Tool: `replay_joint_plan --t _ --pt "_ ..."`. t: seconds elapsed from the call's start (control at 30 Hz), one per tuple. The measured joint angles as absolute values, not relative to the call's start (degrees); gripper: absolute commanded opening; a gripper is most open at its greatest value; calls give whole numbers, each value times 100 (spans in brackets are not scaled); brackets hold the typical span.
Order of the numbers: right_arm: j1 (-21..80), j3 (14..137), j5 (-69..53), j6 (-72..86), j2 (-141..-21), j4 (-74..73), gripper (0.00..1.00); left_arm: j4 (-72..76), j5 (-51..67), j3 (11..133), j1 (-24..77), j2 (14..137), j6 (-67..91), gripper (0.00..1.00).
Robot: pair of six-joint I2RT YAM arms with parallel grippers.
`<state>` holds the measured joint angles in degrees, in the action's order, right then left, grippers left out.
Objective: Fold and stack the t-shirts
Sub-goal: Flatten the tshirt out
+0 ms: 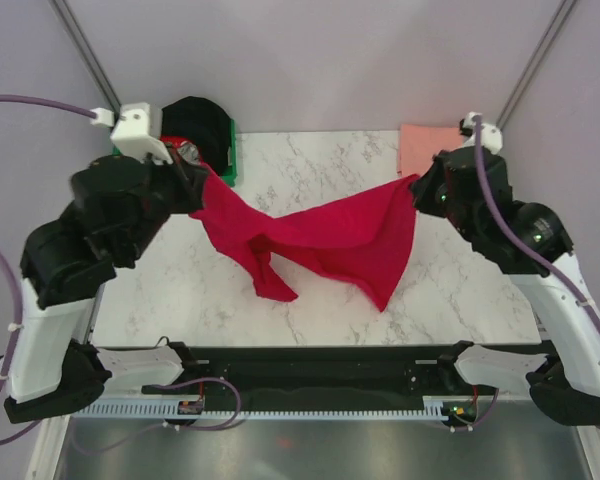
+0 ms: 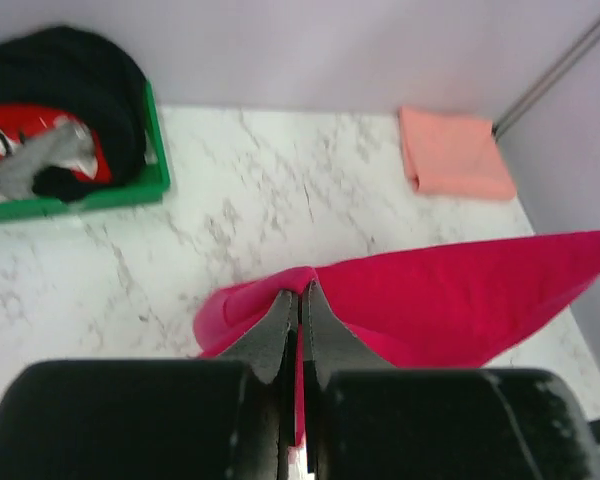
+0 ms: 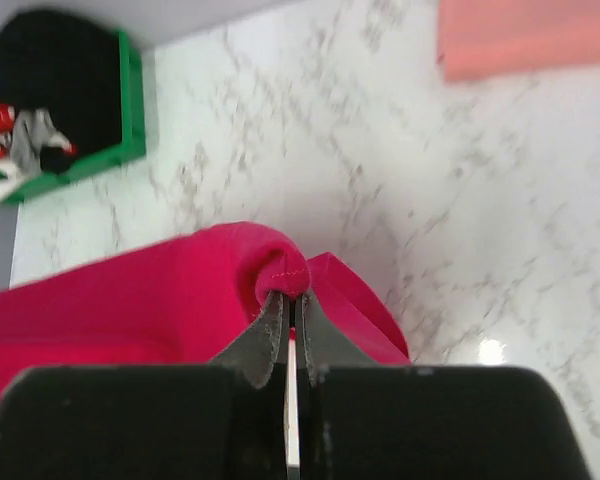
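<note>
in the top view the left arm (image 1: 110, 215) is covering part of the green bin (image 1: 229, 150), and the right arm (image 1: 485, 205) is overlapping a corner of the pink shirt (image 1: 423, 145). the right wrist frame's left edge is cropping the red shirt (image 3: 130, 290). the bin contents (image 2: 40, 155) are appearing blurred.

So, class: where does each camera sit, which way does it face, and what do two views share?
Top external: overhead from behind, looking down at the table; left arm and right arm show, stretching the red t-shirt.
Left wrist: on the left arm, looking past the left pincer, shut on that shirt.
Right wrist: likewise, behind the right pincer.
Shared: both wrist views show the green bin and pink t-shirt.
</note>
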<state>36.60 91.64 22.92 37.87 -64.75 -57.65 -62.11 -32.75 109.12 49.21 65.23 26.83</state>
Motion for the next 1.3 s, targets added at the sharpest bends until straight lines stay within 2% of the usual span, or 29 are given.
replay_joint_plan --t 0.1,0.23,0.37,0.57,0.77,0.9,1.07,1.1,1.17,1.2,1.23,1.27,1.3 --pt "3535 10165 2786 3468 -6604 -6034 0 -6062 -3610 11638 4919 6436 2012 2" --pt "3533 10761 3232 3072 -6324 -6005 0 -5430 -3586 11668 4919 5983 1046 2" --pt "3533 10350 3341 2705 -5419 -5561 0 -4777 -3037 11548 4921 5492 165 2" --pt "3533 9596 3044 2226 -3942 -4650 0 -4104 -2119 11577 4921 5116 -314 2" --pt "3533 9867 2982 1752 -3618 -3981 0 -3710 -1505 12011 4921 5140 -346 2" --pt "3535 10562 3354 1634 -4136 -4058 0 -3640 -1966 12702 4921 5583 -307 2" --pt "3505 11452 4735 1804 -5826 -4504 0 -4021 -3846 14234 4897 7214 47 3" --pt "3428 11413 5030 1876 -6237 -4639 0 -4110 -4080 14228 4845 7452 110 4" --pt "2847 11220 5024 2053 -7159 -4897 0 -4510 -4099 14206 4375 8160 484 16" --pt "2600 11179 4919 2137 -7631 -5041 13 -4827 -3824 14293 3870 8615 751 23" --pt "2250 11212 4762 2279 -8246 -5280 43 -5194 -3288 14514 3424 9181 1026 51" --pt "1962 11334 4606 2460 -9013 -5596 97 -5524 -2670 14855 2845 9867 1315 68" --pt "1789 11382 4523 2565 -9520 -5791 98 -5756 -2121 15157 2403 10516 1579 76"
